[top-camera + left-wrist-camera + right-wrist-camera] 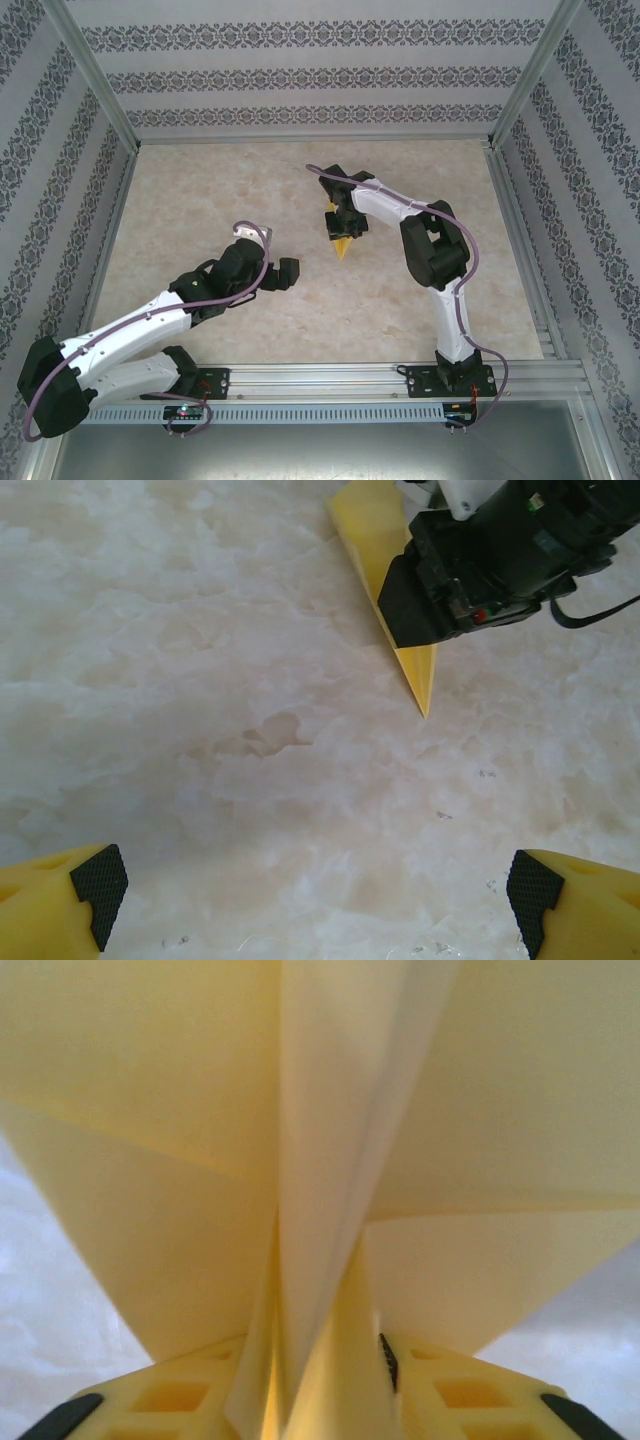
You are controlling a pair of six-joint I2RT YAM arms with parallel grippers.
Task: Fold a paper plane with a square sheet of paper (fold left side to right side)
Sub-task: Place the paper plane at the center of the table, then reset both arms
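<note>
The paper plane [341, 246] is a slim yellow-orange dart in the middle of the table, its tip pointing at the near edge. My right gripper [346, 224] stands over its middle. In the right wrist view the plane's folded layers [330, 1160] fan out between the yellow fingers [470, 1400]. The jaws stand parted, with a dark pad [387, 1362] showing beside the paper. In the left wrist view the pointed tip [417, 675] sticks out from under the right gripper's black body [480, 570]. My left gripper [283, 270] hovers wide open and empty, left of the plane and nearer the front edge [315, 885].
The table [200, 200] is pale marbled beige. Aluminium posts and patterned walls [60, 180] close it in on three sides. A metal rail [320, 380] carrying both arm bases runs along the near edge.
</note>
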